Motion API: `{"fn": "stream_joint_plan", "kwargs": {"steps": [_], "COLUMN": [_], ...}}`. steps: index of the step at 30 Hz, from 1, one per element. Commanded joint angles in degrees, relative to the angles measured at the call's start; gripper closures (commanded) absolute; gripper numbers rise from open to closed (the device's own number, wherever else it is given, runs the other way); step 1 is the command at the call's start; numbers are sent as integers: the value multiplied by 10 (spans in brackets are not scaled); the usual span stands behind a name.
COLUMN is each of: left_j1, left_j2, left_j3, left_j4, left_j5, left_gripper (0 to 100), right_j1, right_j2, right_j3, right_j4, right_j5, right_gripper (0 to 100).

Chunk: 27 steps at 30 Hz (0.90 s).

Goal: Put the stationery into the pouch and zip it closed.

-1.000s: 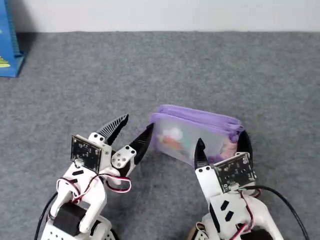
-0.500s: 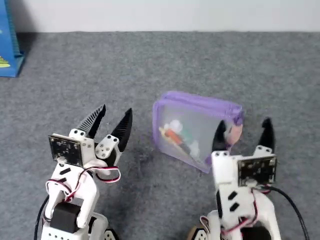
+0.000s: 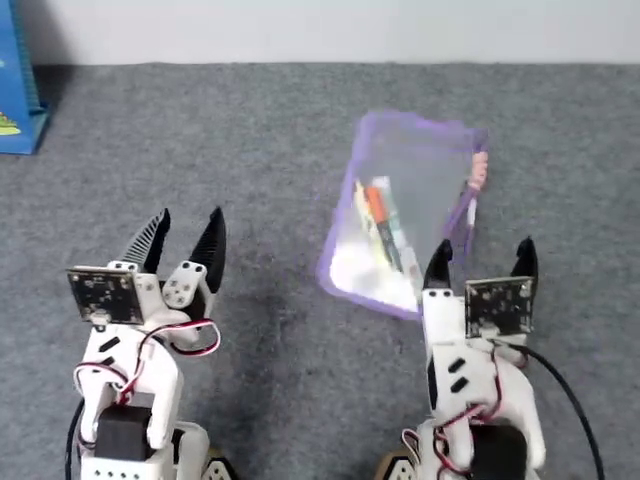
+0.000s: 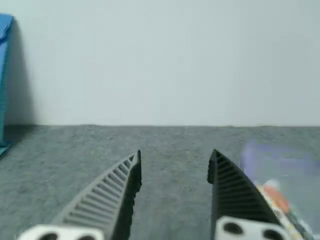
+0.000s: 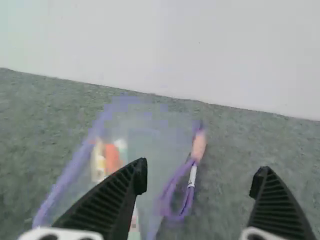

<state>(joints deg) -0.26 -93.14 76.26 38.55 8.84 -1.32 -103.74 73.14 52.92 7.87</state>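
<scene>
— What is the table looking like?
— Grey, felt-like cloth is covering the table (image 3: pixel 250 120) and running back to a pale wall (image 3: pixel 320 30). A blue thing (image 3: pixel 15 95) is standing at the far left edge.
— And the pouch?
— The clear, purple-edged pouch (image 3: pixel 420 170) is tipping over onto the cloth, just ahead of the right hand (image 3: pixel 482 250), with pens (image 3: pixel 385 225) showing inside.
— The hands?
— Both are hanging spread, gripping nothing. The left hand (image 3: pixel 190 215) is sitting well apart from the pouch.
</scene>
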Motion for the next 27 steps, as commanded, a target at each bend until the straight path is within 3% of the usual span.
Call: {"fn": "stream_joint_plan", "kwargs": {"steps": [1,12,17,20,23,27], "left_j1": [-11,-11,-11,-11,-6,-11], "left_j2": [-6,-7,-7,-7,-7,-7], "left_j3": [-44,21,70,102,128,157], "left_j4": [29,102,105,103,103,103], "left_j5": [5,3,3,2,-33,-70], "left_gripper": [786,784,791,867,991,987], "right_j1": [1,6,6,6,7,7], "right_j2": [1,0,0,0,0,0], "right_j3": [-45,72,87,87,101,158], "right_j4": [60,95,95,95,95,89], "right_j5": [6,-13,-50,-50,-50,-50], "right_gripper": [671,677,874,995,938,963]}}
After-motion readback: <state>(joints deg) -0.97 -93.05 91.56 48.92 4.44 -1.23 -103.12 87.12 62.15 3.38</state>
